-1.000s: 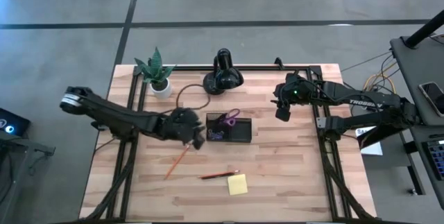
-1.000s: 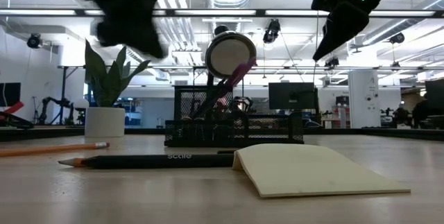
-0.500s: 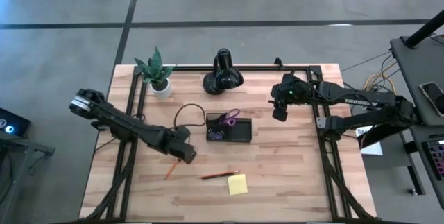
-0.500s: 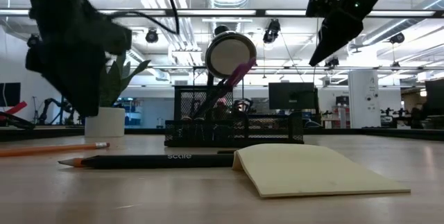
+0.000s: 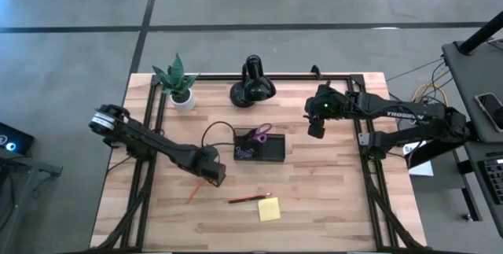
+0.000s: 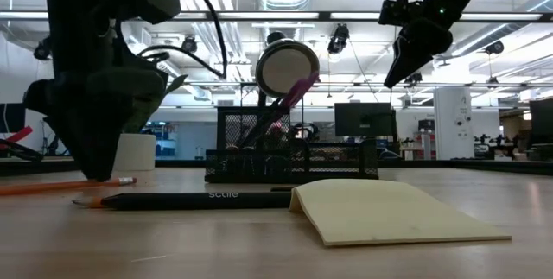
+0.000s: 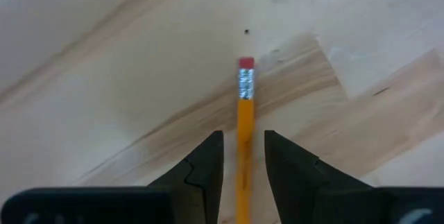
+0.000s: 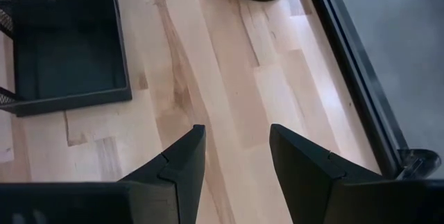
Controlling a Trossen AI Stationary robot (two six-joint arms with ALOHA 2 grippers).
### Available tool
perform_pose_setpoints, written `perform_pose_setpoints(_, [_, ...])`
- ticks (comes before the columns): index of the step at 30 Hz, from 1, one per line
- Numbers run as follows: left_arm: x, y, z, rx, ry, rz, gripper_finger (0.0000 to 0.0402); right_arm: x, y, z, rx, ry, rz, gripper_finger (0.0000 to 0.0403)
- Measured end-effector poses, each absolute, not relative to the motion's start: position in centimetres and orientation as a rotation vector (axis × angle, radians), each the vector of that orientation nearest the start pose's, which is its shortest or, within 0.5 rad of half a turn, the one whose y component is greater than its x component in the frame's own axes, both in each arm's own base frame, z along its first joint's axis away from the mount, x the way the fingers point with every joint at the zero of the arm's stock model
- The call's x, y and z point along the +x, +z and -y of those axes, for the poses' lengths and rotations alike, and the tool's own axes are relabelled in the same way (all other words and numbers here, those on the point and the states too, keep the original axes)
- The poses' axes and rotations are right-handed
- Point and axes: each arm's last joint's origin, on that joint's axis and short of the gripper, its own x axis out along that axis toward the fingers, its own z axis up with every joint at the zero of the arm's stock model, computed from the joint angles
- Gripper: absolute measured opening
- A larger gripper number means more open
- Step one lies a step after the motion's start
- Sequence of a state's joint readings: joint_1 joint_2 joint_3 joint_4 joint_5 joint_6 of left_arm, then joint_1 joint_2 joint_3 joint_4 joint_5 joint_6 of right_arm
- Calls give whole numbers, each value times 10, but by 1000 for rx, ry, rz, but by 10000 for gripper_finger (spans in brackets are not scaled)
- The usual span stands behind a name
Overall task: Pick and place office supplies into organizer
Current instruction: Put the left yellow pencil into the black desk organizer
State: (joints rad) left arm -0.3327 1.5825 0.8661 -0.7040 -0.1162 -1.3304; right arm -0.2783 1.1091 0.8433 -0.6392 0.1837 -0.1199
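Observation:
An orange pencil point(image 7: 245, 106) lies flat on the wood, its red eraser end point(image 7: 245, 63) pointing away from my left gripper point(image 7: 243, 137). That gripper points down and is open, low over the table point(image 6: 97, 172). One finger stands on each side of the pencil's shaft, with a small gap on both sides. In the high view the pencil's tip end point(image 5: 191, 195) shows beyond the gripper point(image 5: 211, 174). The black organizer point(image 5: 259, 150) holds purple-handled scissors point(image 5: 262, 134). My right gripper point(image 5: 316, 126) hangs open in the air right of the organizer.
A dark pencil point(image 5: 247, 198) and a yellow sticky pad point(image 5: 269, 208) lie near the front edge. A potted plant point(image 5: 179, 85) and a black lamp point(image 5: 252, 85) stand at the far edge. The right wrist view shows the organizer's tray compartment point(image 8: 66, 44).
My left gripper has gone down and toward the table's near edge, tipping from a slant to point nearly straight down and rolling its wrist. It now stands astride the orange pencil.

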Motion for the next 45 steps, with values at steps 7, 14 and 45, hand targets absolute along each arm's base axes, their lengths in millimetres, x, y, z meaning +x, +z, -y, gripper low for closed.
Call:
perform_pose_setpoints(7, [251, 146, 82, -782, 753, -1264, 86, 205, 258, 64, -77, -370, -937, 155])
perform_pose_setpoints(14, [251, 144, 81, -771, 758, -1272, 65, 205, 258, 64, -77, -369, -937, 155])
perform_pose_setpoints(45, [267, 310, 34, -147, 686, -316, 0, 207, 323, 66, -41, -495, -674, 140])
